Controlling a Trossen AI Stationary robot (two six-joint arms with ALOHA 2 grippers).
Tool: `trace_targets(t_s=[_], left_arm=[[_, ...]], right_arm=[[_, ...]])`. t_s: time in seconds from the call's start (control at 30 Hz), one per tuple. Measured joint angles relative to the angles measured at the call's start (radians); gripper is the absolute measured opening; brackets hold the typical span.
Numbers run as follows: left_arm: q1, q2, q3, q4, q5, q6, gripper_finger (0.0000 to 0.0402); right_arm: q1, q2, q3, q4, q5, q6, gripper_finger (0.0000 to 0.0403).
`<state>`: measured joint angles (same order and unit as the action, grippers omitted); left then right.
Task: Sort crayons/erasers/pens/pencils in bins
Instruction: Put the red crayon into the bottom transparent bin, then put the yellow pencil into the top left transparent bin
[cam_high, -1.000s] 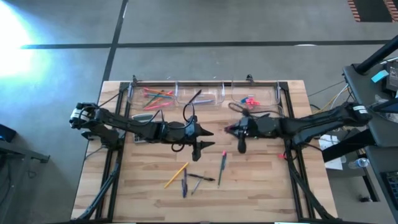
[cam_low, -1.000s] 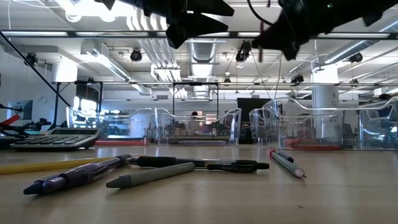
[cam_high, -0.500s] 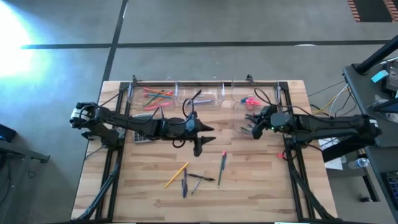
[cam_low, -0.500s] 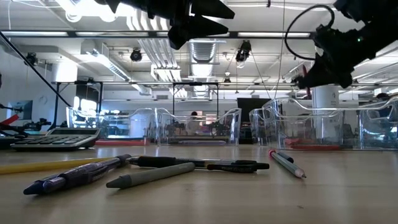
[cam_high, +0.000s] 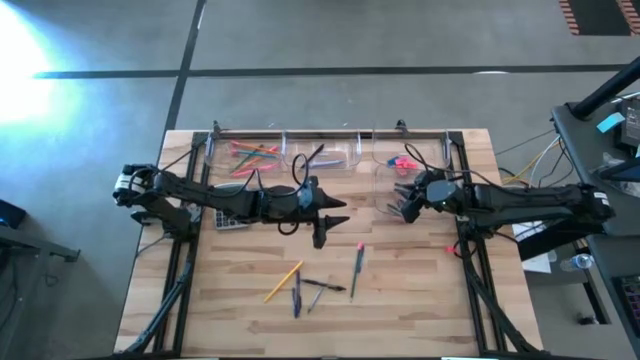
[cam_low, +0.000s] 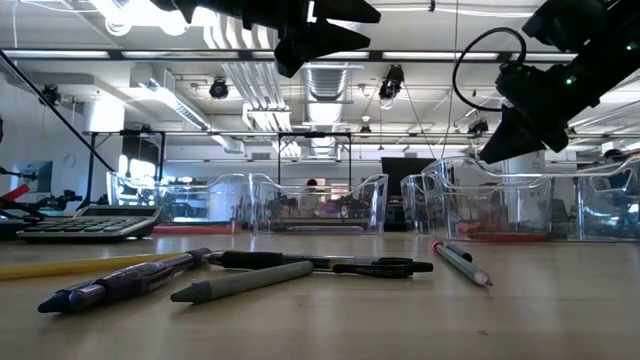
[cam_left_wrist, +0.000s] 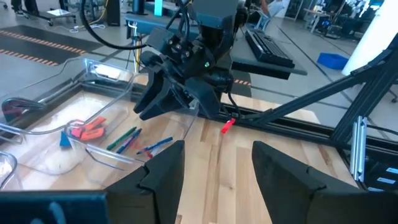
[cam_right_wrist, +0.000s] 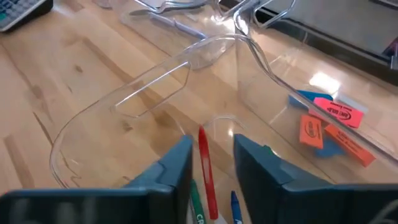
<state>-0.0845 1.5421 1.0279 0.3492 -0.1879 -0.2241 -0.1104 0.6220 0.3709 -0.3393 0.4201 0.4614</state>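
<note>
Right end effector (cam_high: 405, 209) hangs over a clear bin (cam_right_wrist: 124, 106) near the tabletop's far right corner, fingers parting around a red crayon (cam_right_wrist: 204, 163); released askew, it could catch the rim. Left end effector (cam_high: 322, 229) hovers mid-tabletop, unclenched and empty.

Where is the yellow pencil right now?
In the high view the yellow pencil lies on the table's near part, left of centre, just left of the dark pens.

In the right wrist view, the red crayon (cam_right_wrist: 204, 171) runs out of frame between the right claw (cam_right_wrist: 210, 163) fingers. Beside it, the green crayon (cam_right_wrist: 196, 205) and blue crayon (cam_right_wrist: 236, 204) are cut off too.
</note>
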Motion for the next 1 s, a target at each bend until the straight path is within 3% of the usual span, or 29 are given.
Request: trace_targets(t_s=[0.3, 0.7, 0.83, 1.0], left_arm=[[0.0, 0.0, -0.004, -0.011, 0.054, -0.003, 0.0174], [-0.055, 0.039, -0.005, -0.146, 0.083, -0.005, 0.0173], [-0.079, 0.042, -0.005, -0.276, 0.083, -0.077, 0.0173], [-0.123, 0.02, 0.003, -0.591, 0.086, -0.252, 0.0173]], right_arm=[[0.003, 0.033, 0.064, 0.026, -0.002, -0.072, 0.0192], [0.107, 0.016, 0.099, 0.287, -0.117, -0.29, 0.0201], [0.117, 0.015, 0.099, 0.333, -0.117, -0.342, 0.0201], [0.117, 0.016, 0.099, 0.355, -0.115, -0.373, 0.0201]])
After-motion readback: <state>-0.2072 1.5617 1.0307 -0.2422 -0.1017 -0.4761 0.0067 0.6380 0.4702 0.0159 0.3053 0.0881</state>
